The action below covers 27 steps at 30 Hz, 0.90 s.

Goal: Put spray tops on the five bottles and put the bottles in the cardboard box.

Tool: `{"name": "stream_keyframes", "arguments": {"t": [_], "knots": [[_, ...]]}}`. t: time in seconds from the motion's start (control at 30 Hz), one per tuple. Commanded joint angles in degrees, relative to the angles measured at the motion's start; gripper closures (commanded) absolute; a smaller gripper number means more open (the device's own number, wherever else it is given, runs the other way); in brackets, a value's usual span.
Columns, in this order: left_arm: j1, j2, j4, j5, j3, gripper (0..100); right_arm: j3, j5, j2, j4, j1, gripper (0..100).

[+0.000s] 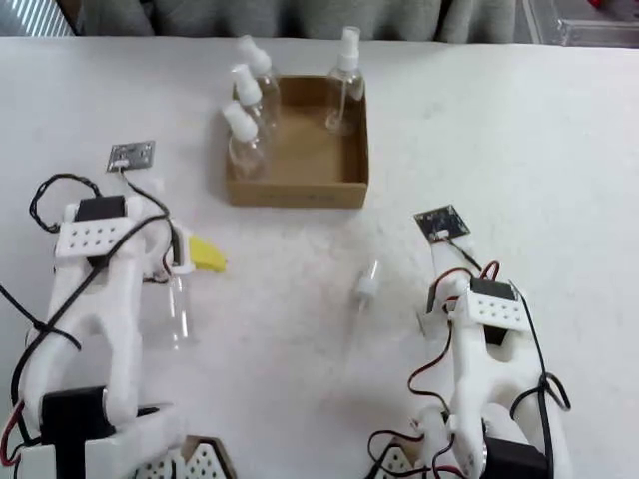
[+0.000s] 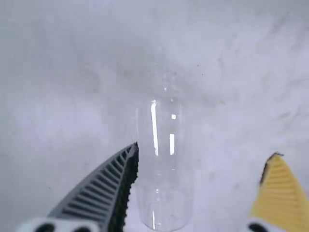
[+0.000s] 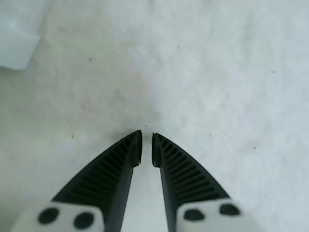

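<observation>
Currently I'm seeing my left gripper [image 2: 205, 150] hanging spread around the clear plastic bottle [image 2: 164, 169] at near left. My right gripper [image 3: 147, 145] is resting pressed together, near right of the loose white spray top [image 1: 367, 284]. Four capped bottles [image 1: 344, 85] are standing in the brown cardboard box [image 1: 300, 190].

table [image 1: 519, 150]: white, speckled | behind: grey curtain [image 1: 300, 15] | far corner: clear bin [image 1: 584, 28]

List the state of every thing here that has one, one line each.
Cardboard box: open, holding four bottles.
Four boxed bottles: upright, spray tops on.
Fifth bottle: no top, on the table outside the box.
Loose spray top: lying on the table.
Left gripper: jaws open around the fifth bottle.
Right gripper: jaws shut, empty.
</observation>
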<state>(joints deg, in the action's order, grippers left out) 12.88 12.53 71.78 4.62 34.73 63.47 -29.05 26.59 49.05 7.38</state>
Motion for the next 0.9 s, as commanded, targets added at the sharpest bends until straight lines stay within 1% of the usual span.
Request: {"name": "stream_keyframes", "arguments": {"t": [0.0, 0.07, 0.13, 0.23, 0.3, 0.37, 0.53, 0.57, 0.73, 0.87], "knots": [[0.8, 2.4, -0.3, 2.4, 0.1, 62, -0.1, -0.2, 0.7, -0.3, -0.4, 98.1], [1.5, 0.1, -1.8, 4.9, 0.2, 62, -0.1, -0.2, 0.7, -0.2, -0.4, 98.1], [2.3, -2.6, -3.1, 5.9, 0.0, 62, -0.1, -0.2, 0.7, -0.2, -0.4, 98.1], [3.6, -5.3, -4.6, 5.7, -0.8, 62, -0.1, -0.2, 0.7, -0.2, -0.3, 98.1], [5.1, -5.8, -4.3, 5.6, -2.2, 62, -0.1, -0.2, 0.7, -0.2, -0.4, 98.1], [6.5, -5.4, -3.3, 4.0, -3.2, 62, -0.1, -0.2, 0.7, -0.2, -0.4, 98.1], [6.5, -5.8, -3.7, 2.3, -3.2, 62, -0.1, -0.3, 0.7, -0.2, -0.4, 98.1], [6.5, -5.8, -3.7, 1.2, -3.2, 62, -0.1, -0.3, 0.7, -0.2, -0.4, 98.1], [6.8, -5.8, -5.4, -10.3, -3.0, 62, -0.1, -0.3, 0.7, -0.2, -0.5, 98.1], [7.7, -5.8, -5.9, -11.0, -2.9, 62, -0.1, -0.3, 0.7, -0.2, -0.5, 98.1]]}}
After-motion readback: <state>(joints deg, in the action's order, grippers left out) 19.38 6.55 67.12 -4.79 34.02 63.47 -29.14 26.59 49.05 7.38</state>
